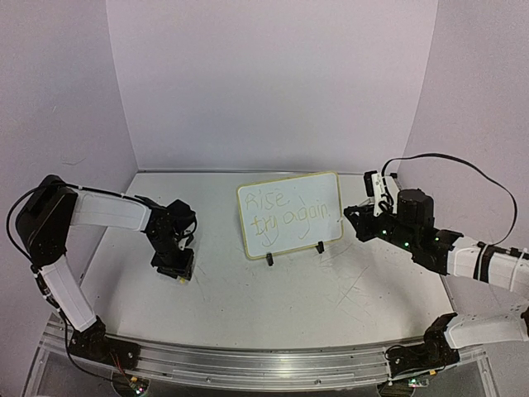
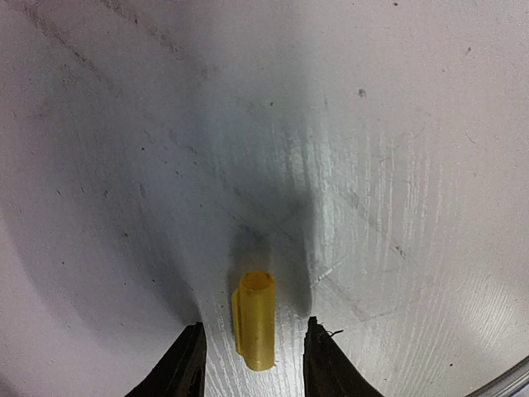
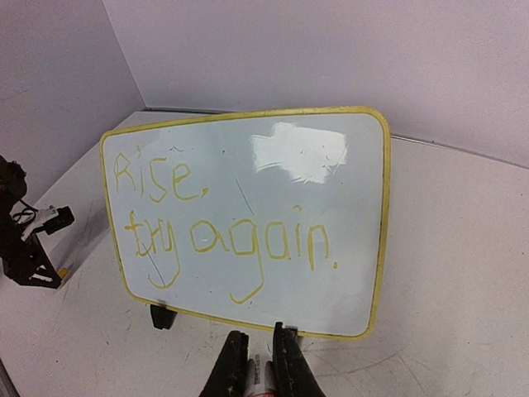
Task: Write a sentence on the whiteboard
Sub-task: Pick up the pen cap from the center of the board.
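Yellow cap (image 2: 254, 321) lies between left gripper (image 2: 254, 331) tips, well left of whiteboard (image 3: 248, 207); long axis along fingers; jaws half-wide, straddling it, no contact far as I can see; whiteboard upright, sentence on it; right gripper (image 3: 259, 332) clamped on marker (image 3: 263, 376), just in front of whiteboard

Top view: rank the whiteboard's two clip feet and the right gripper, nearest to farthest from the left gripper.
1. left foot, under the whiteboard's left end, on the side facing the left gripper.
2. right foot, under the whiteboard's right end.
3. right gripper, just past the whiteboard's right edge.
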Robot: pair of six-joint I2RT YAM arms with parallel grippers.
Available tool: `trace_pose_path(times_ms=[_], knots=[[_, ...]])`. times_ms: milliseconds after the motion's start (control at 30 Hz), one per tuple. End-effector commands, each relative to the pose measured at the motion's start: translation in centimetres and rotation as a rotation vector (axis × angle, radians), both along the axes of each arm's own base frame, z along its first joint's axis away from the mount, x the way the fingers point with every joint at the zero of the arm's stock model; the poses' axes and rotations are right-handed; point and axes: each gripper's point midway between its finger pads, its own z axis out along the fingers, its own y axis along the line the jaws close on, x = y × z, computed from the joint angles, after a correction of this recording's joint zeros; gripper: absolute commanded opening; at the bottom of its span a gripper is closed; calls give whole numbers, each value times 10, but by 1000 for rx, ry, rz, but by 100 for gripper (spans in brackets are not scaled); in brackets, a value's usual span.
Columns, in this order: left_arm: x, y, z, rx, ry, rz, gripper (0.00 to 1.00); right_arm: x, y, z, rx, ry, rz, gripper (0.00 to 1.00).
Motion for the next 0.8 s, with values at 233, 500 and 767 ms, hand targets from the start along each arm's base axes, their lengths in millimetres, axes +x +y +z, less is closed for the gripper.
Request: trace_pose_path(times_ms=[233, 500, 767], knots=[[10, 5, -11, 113, -77, -38, 28, 8, 6, 29, 63, -41, -1, 0], [13, -10, 40, -24, -256, -95, 11, 11, 11, 34, 83, -25, 9, 0], [-14, -80, 171, -538, -647, -377, 6, 8, 43, 37, 111, 21, 157, 0]])
